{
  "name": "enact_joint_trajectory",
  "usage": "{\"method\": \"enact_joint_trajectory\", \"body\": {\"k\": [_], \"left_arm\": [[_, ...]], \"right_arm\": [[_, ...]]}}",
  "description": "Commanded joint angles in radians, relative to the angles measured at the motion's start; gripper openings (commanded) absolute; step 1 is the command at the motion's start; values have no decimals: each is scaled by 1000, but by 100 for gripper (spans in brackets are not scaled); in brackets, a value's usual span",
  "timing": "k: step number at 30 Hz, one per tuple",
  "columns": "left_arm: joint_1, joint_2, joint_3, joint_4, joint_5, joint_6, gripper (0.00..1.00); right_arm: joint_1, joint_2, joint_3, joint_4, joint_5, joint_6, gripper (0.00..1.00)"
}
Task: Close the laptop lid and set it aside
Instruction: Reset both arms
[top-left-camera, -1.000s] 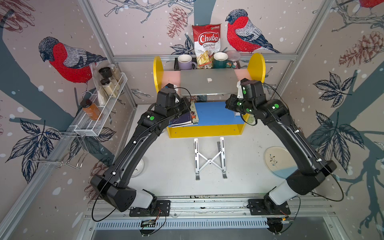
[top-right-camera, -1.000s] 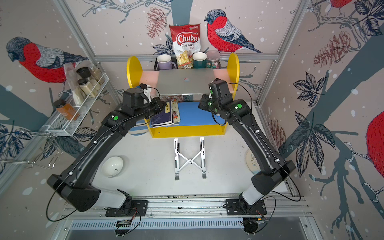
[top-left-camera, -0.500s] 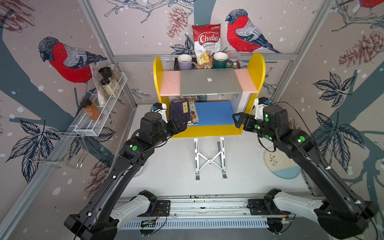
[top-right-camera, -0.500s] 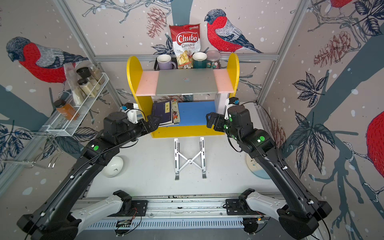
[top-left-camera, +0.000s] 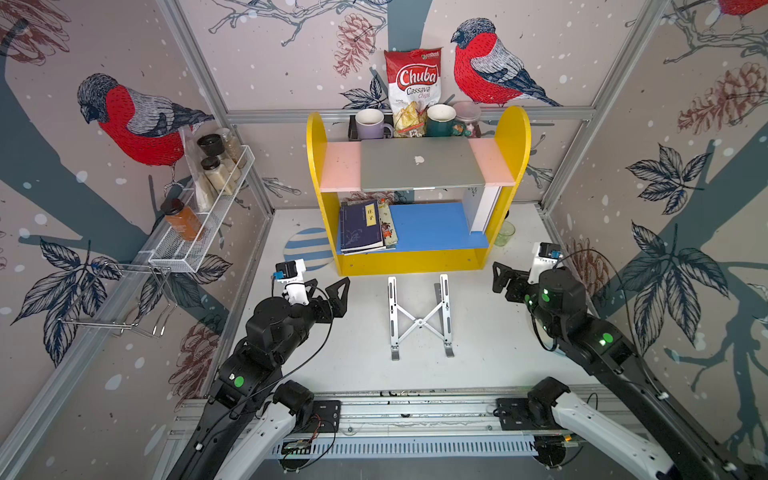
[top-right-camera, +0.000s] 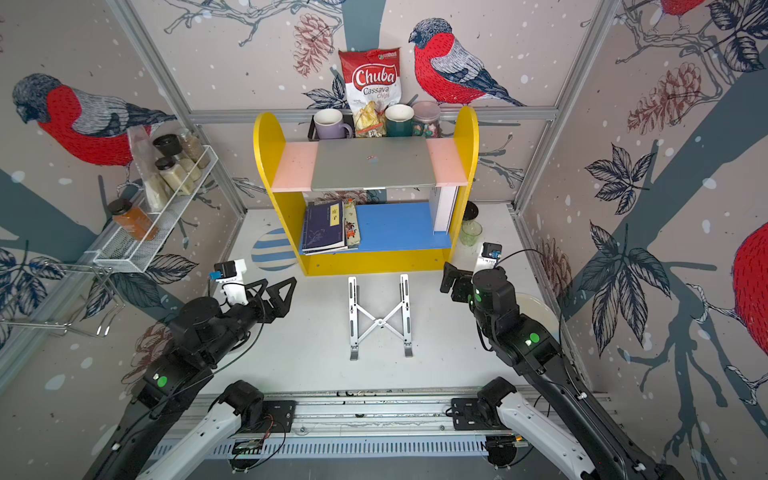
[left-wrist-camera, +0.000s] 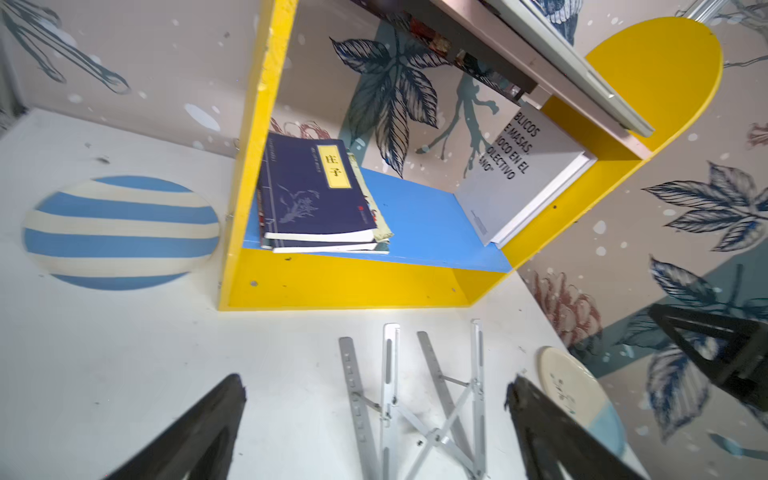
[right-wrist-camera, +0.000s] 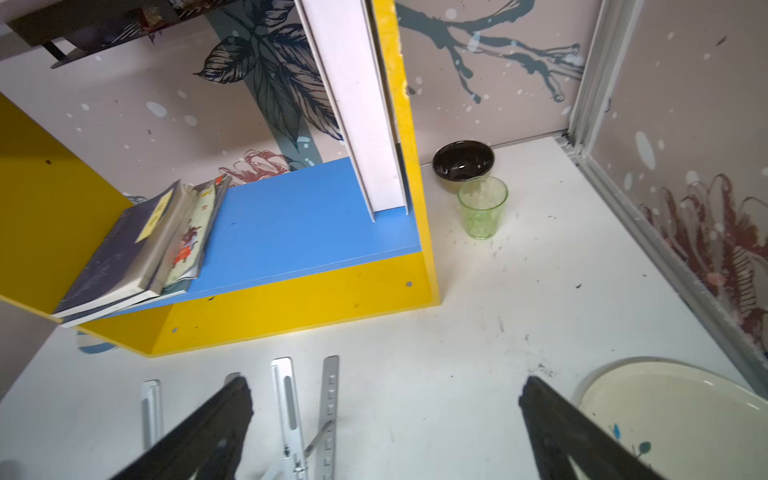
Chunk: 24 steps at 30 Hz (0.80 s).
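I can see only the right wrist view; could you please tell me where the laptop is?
Observer: The laptop lies shut, logo up, on the pink board of the yellow shelf.
Operator: Thank you; is the left claw holding anything?
Observer: No, the left claw is open and empty, near the striped disc.
Operator: What stands behind the laptop?
Observer: A chips bag, between a purple mug and a green mug.

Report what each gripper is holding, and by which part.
Nothing. Left gripper and right gripper are open and empty; the laptop lies closed on the pink shelf.
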Motion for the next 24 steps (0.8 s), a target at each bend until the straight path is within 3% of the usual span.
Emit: {"method": "enact_joint_trajectory", "body": {"k": [1,4,8,12,16,22,24], "left_arm": [[4,-21,-85,72,-188,149,97],[4,-47,-229,129,-336,217,97],[5,-87,-382,267,-449,370,96],[27,-35,-538,560,-528,447,96],[121,219,-590,840,-458,452,96],[300,744,-579,1408,-256,455,96],[319,859,-531,1454,-191,541,95]], "right_arm": [[-28,-42,-152,302,130,-219,100],[-129,-31,-297,451,157,-304,100],[-296,-21,-454,575,22,-298,100],[-403,50,-586,848,-1,-262,100],[-500,241,-578,1001,-52,-177,100],[-520,549,-522,1277,-129,-269,100],[-538,645,-513,1330,-144,-245,100]]}}
